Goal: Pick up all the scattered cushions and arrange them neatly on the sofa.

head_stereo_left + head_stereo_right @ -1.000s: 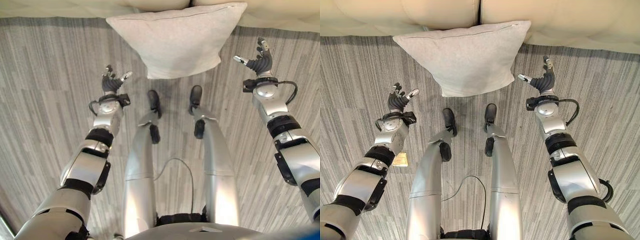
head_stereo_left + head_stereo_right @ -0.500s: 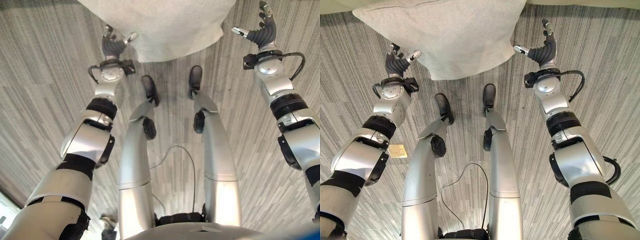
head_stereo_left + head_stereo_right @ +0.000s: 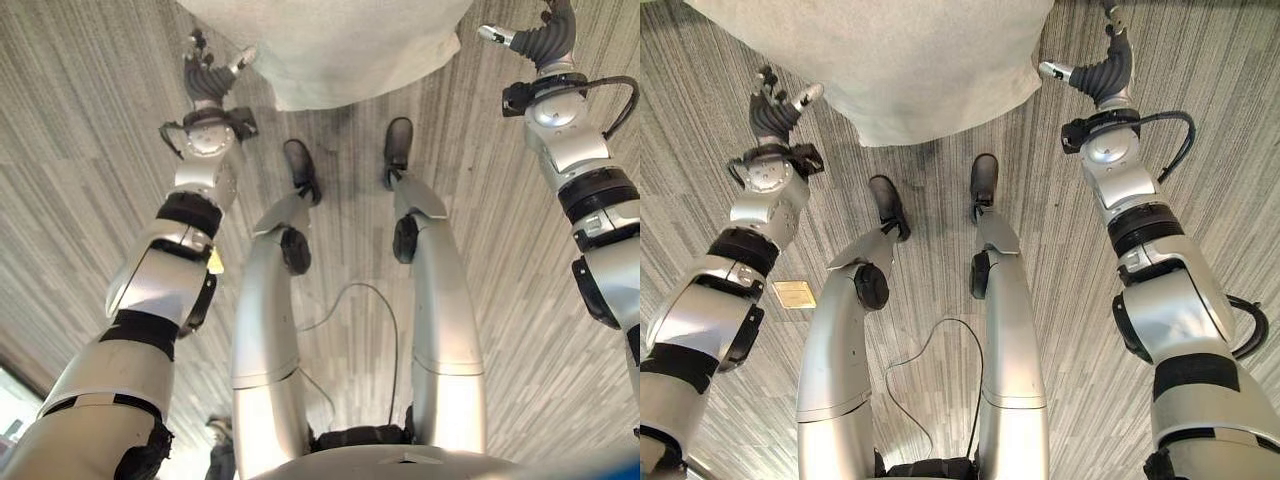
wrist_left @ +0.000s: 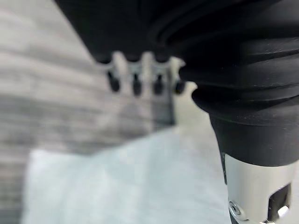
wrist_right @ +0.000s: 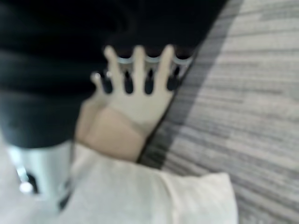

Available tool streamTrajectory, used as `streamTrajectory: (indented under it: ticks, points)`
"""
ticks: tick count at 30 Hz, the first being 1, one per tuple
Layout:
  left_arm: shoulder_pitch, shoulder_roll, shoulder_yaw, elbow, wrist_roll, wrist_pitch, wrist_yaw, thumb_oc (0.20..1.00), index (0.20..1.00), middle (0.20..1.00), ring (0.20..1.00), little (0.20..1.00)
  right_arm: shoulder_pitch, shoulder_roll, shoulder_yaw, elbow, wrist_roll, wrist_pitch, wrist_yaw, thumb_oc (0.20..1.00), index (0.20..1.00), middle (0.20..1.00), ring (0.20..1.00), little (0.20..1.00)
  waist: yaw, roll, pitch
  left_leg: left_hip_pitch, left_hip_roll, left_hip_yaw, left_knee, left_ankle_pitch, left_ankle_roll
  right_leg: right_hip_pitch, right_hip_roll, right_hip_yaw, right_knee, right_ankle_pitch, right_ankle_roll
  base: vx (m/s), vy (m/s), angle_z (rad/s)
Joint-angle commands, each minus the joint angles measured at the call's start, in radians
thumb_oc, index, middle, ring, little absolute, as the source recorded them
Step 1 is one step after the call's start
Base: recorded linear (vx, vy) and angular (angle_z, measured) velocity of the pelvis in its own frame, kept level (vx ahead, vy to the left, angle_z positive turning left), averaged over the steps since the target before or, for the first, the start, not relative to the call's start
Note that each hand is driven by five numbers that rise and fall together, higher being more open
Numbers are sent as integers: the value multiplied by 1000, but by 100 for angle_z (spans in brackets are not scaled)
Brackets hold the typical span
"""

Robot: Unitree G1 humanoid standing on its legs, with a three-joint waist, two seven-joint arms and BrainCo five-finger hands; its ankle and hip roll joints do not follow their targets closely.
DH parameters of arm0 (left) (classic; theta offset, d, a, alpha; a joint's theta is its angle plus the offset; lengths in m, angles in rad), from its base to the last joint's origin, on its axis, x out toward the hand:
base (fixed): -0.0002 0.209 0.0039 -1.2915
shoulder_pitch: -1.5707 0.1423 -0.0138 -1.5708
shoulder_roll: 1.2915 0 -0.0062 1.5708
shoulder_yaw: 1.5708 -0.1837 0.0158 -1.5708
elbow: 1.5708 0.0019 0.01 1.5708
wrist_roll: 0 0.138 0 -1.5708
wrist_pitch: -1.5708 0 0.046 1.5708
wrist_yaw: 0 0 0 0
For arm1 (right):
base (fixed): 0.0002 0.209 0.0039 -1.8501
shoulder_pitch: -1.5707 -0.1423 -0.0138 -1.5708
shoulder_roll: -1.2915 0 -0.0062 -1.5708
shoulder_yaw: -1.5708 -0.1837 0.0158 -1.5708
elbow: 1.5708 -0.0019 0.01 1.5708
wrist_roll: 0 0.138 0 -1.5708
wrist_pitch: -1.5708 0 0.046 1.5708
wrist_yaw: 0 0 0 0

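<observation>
Left eye view: both hands raised beside a cushion on the floor.
The left hand (image 3: pixel 207 78) is nearer, fingers relaxed and spread, holding nothing; the right hand (image 3: pixel 541 40) likewise, thumb out. The pale cushion (image 3: pixel 910 60) lies between them on the grey striped floor (image 3: pixel 90 180), farther ahead.

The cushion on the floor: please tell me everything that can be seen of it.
The cushion is a pale grey-white square of woven-looking fabric, plump and soft. It lies on the grey striped carpet, one side facing the robot. The left hand and right hand flank it, fingers open, not gripping it.
</observation>
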Motion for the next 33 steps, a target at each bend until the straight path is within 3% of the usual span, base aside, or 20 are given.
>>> streamTrajectory:
  ticks: [1,12,23,31,32,33]
  points:
    - [-20,24,49,23,-18,-18,24,1000,1000,1000,1000,1000,24,-19,8,-21,14,-26,-1,1000,1000,1000,1000,1000,4,12,-58,-26,34,-132,-52,52,-99,-14,-35,43,15,-14,120,0,0,0]
    - [-142,49,-25,-5,-26,-32,18,1000,1000,1000,1000,1000,-46,-12,42,17,27,-25,-3,1000,1000,1000,1000,1000,4,19,-77,-72,35,-149,-38,58,-101,-50,-28,40,24,-9,121,0,0,0]
    - [-148,-33,-88,-123,10,-53,32,1000,1000,1000,1000,1000,-142,5,123,35,-39,9,-10,1000,1000,1000,1000,1000,26,30,-88,-84,30,-161,-57,74,-103,-50,-29,24,17,-11,121,0,0,0]
    - [-168,-66,-100,-175,18,-69,49,1000,1000,1000,1000,1000,-197,164,186,-14,-80,19,-7,1000,1000,1000,1000,1000,48,44,-85,-83,24,-168,-54,82,-100,-50,-26,16,38,-21,116,0,0,0]
    - [-166,-65,-98,-185,16,-73,50,1000,1000,1000,1000,1000,-192,175,192,-27,-81,18,-2,762,762,762,762,762,49,44,-87,-83,24,-168,-55,83,-100,-50,-26,15,39,-22,116,0,0,0]
    - [-160,-64,-96,-202,15,-78,49,1000,1000,1000,1000,1000,-189,185,196,-43,-86,18,3,451,451,451,451,451,49,44,-90,-83,22,-170,-57,84,-99,-50,-25,13,41,-23,115,0,0,0]
